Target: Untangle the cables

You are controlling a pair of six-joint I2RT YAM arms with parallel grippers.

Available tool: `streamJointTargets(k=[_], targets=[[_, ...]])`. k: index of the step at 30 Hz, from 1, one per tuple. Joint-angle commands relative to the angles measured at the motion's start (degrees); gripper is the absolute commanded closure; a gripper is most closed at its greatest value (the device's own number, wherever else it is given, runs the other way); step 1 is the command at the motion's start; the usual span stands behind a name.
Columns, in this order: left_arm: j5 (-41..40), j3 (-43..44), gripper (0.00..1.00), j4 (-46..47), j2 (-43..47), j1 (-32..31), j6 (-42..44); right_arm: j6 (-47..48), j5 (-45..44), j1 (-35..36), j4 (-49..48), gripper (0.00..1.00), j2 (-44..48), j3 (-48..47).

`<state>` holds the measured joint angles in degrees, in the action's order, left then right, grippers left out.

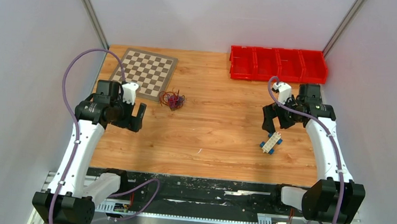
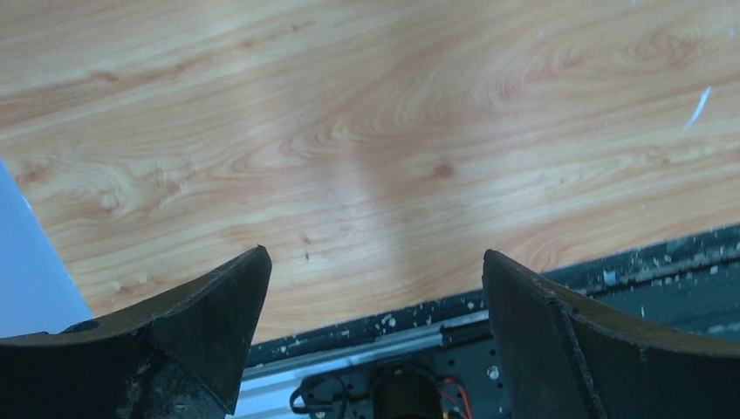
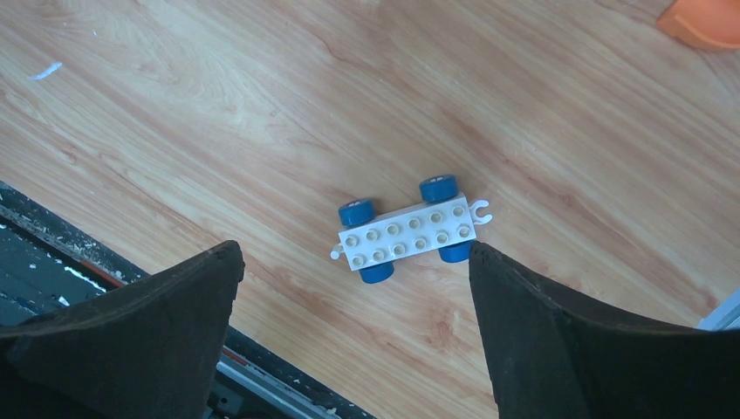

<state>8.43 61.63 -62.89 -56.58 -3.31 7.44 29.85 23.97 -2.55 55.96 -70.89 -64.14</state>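
Your left gripper (image 1: 130, 118) hangs with its jaws spread wide and nothing between them, high over bare wood near the left side of the table (image 1: 221, 135). The right gripper (image 1: 276, 122) is just as released and empty, poised above a white toy brick car (image 1: 271, 143) on blue wheels that has no part in this job. The cables (image 1: 172, 100) lie as one small red and purple knot just beside the near right corner of the chessboard (image 1: 148, 73); whether they touch its edge you cannot tell from above. Neither wrist camera shows them yet, so the reach has not really begun. The left arm is the nearer one, so bring it in first and turn the wrist until the bundle sits between the fingers in its own view before you descend. Wires this thin will likely slip out of a high pinch, so go down close to the wood and close on one loop at the outer edge, not on the whole mass. Lift the right arm clear of the toy before swinging it across, then use it to pin the rest while you draw the loop out slowly, away from the board so a strand cannot snag its corner.
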Motion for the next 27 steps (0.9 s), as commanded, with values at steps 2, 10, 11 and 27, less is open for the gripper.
streamJointTargets(k=[2,10,11,27], targets=[[-1.88,2.11,0.0,14.77,1.52,-0.03,-3.85,-1.42,2.76,0.0,-3.73,0.0,-0.02,-5.23],[10.04,11.39,0.0,23.59,-16.41,-0.05,3.55,-12.7,-0.93,-0.22,-13.89,0.0,-1.53,-11.04],[10.74,14.2,0.0,23.36,-18.68,-0.03,3.37,-12.4,1.7,-0.34,-13.76,0.0,-2.36,-11.5],[25.5,24.11,0.11,32.56,-53.05,-2.19,-6.94,-15.13,8.95,-0.35,-15.59,0.0,-8.67,-9.81]])
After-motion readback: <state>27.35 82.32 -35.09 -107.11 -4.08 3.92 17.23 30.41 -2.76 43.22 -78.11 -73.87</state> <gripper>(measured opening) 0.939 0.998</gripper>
